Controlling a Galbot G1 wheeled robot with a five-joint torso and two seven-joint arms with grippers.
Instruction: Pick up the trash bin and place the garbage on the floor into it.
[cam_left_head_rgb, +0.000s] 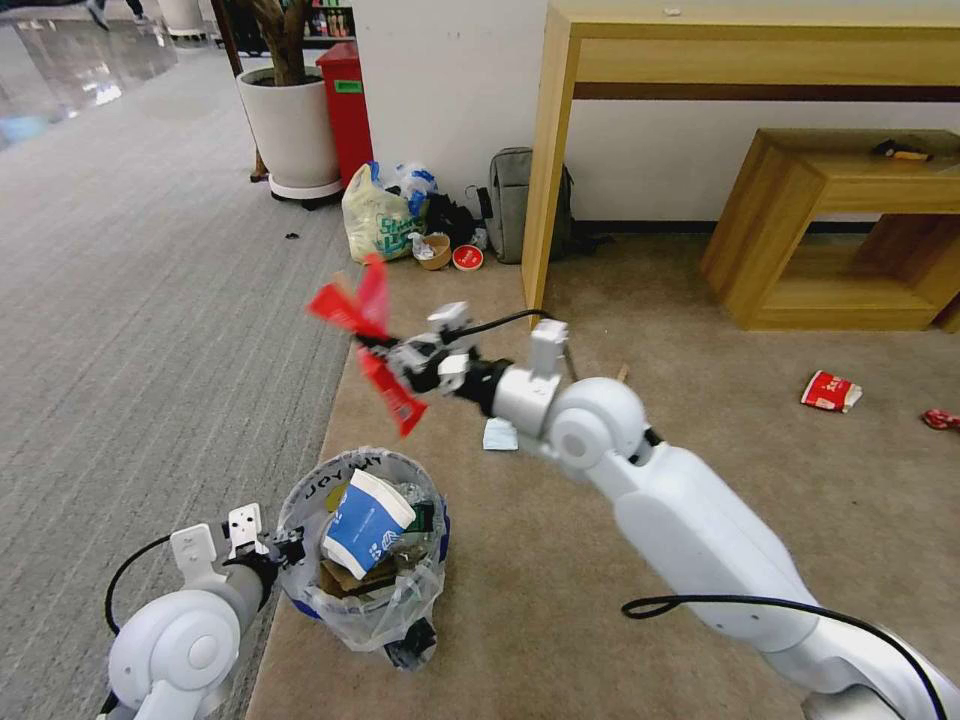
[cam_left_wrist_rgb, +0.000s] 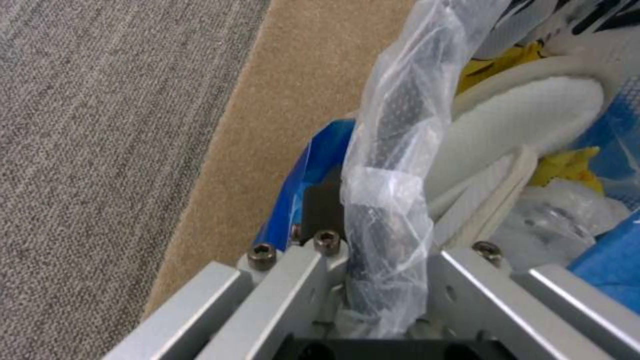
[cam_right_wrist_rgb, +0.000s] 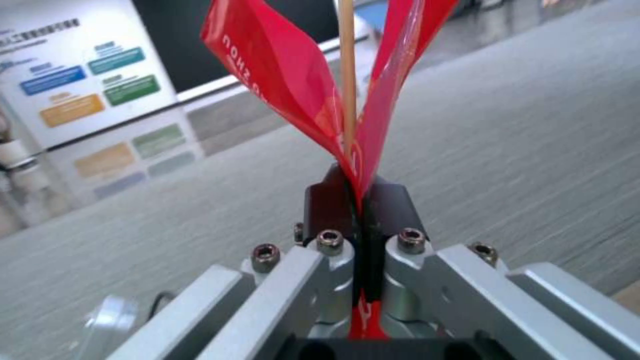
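Being gripped in the right pincer (cam_left_head_rgb: 385, 352), the red wrapper (cam_left_head_rgb: 372, 340) is hanging at twelve o'clock from the trash bin (cam_left_head_rgb: 362, 545), whose rim is being clenched by the left pincer (cam_left_head_rgb: 285, 548).

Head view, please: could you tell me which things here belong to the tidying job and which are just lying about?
Part of the job:
- trash bin, held at its rim by the left gripper
- red wrapper with a stick, pinched in the right gripper
- red-white carton on the floor
- tissue

Just lying about:
- yellowish bag
- grey backpack
- plant pot
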